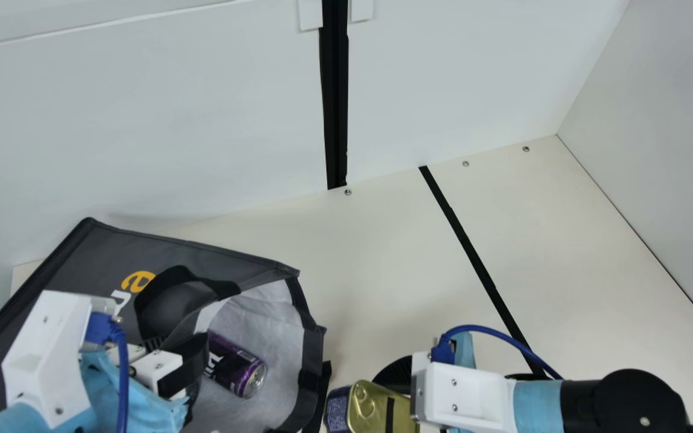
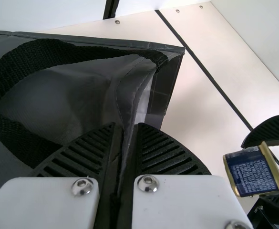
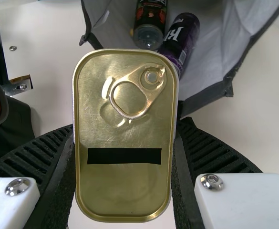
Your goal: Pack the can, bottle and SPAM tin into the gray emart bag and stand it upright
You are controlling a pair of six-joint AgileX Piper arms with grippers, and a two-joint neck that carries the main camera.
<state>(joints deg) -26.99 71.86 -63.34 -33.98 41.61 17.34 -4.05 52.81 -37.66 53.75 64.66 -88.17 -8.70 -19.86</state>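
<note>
One purple can and one dark bottle lay inside the gray emart bag, its edge pinched by the left claw, while the right claw gripped the SPAM tin near the mouth, which likely needed holding wide for snag-free entry

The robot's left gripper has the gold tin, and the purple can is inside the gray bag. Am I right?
Almost! It's the right gripper that has the gold tin between its fingers, as the right wrist view shows. The purple can is inside the gray bag, just as you said.
</note>
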